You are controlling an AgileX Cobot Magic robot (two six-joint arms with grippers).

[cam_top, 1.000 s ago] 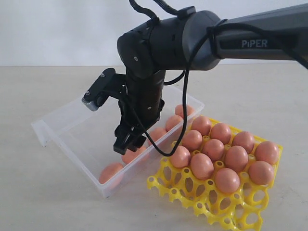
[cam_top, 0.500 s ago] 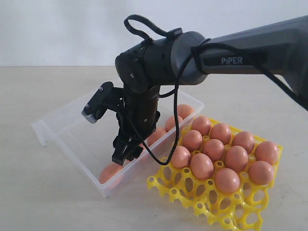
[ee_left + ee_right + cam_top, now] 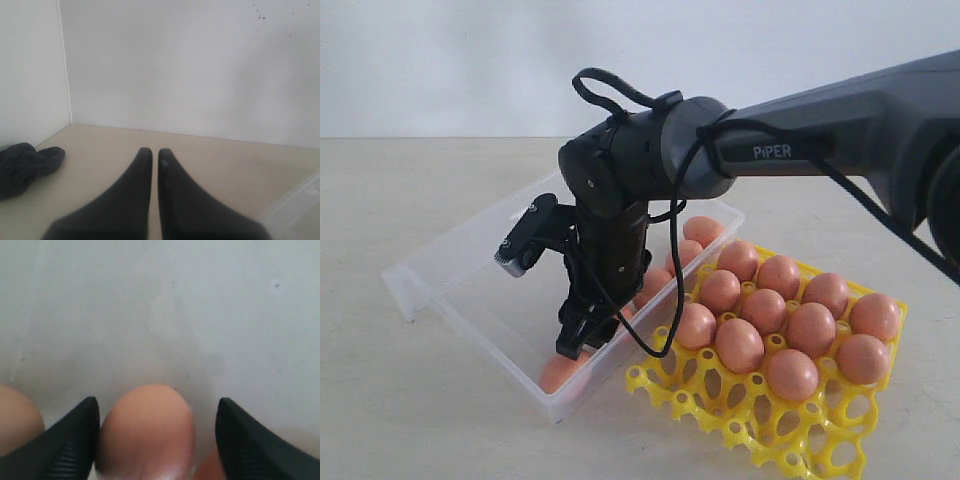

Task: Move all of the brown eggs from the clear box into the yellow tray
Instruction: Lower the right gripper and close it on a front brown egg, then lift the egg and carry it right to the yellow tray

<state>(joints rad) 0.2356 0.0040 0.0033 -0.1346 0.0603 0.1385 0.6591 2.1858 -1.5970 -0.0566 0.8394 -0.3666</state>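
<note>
Straddles a pinkish-brown oval egg (image 3: 145,435) in the shallow clear plastic box (image 3: 470,285) with wide-open right hand (image 3: 157,401); holds left hand (image 3: 155,151) closed, empty.

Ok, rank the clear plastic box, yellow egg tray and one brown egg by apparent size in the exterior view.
1. clear rectangular plastic box.
2. bright yellow lattice egg tray, somewhat smaller though nearer the camera.
3. brown oval egg at the tray's front.

Boxed brown eggs (image 3: 703,229) partly behind arm (image 3: 620,250)
</note>
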